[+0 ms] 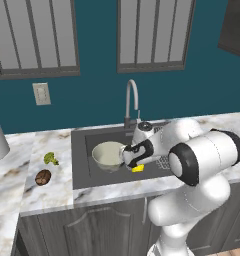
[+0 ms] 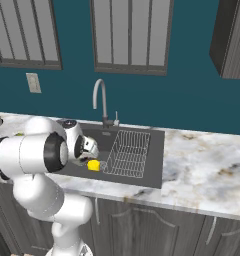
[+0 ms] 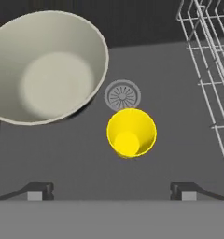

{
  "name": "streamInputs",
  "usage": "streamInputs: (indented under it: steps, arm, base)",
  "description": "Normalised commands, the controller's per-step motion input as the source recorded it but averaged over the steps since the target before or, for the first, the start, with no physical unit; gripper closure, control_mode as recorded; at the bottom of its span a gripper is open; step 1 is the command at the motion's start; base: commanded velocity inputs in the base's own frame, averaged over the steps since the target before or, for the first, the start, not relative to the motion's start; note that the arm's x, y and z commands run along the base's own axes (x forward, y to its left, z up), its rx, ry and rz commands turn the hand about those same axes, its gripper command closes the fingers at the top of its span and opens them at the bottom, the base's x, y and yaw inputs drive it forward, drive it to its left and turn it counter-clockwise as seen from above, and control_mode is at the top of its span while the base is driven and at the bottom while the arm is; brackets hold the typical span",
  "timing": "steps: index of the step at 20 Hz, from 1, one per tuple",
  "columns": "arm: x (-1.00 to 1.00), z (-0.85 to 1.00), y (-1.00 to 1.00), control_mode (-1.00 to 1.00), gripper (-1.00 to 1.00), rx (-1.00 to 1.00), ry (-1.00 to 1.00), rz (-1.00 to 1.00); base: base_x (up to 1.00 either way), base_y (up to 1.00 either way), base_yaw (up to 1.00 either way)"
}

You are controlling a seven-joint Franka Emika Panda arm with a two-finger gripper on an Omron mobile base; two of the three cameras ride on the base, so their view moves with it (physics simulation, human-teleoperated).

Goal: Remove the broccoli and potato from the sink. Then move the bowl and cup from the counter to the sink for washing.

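Tool [image 3: 112, 190] fingers spread wide, empty, right above the cup [image 3: 131, 132] standing in the sink [image 1: 82, 170] beside the bowl [image 1: 109, 155]. Broccoli [image 1: 51, 158] and potato [image 1: 43, 177] sit left on the bench [image 1: 12, 175]. Looks basically done.

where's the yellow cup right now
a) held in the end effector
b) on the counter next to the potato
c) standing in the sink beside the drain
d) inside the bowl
c: in the hand view the cup stands upright on the sink floor just below the drain, apart from the bowl, with the open end effector clear of it.
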Motion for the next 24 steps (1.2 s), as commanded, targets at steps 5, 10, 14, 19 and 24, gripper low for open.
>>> streamInputs:
  steps: [5, 10, 14, 19, 24]
  arm:
    - [-0.26, 0.45, -0.01, -1.0, -1.0, 0.0, 0.0, 0.0]
    - [-0.3, 0.39, 0.0, -1.0, -1.0, 0.0, 0.0, 0.0]
    - [-0.29, 0.42, 0.0, -1.0, -1.0, 0.0, 0.01, 0.0]
    - [-0.32, 0.39, 0.0, -1.0, -1.0, 0.0, 0.0, 0.0]
    - [-0.32, 0.35, -0.02, -1.0, -1.0, 0.0, 0.03, 0.0]
  base:
    - [0.0, 0.0, 0.0]
    - [0.0, 0.0, 0.0]
    - [0.0, 0.0, 0.0]
    - [0.0, 0.0, 0.0]
    - [0.0, 0.0, 0.0]
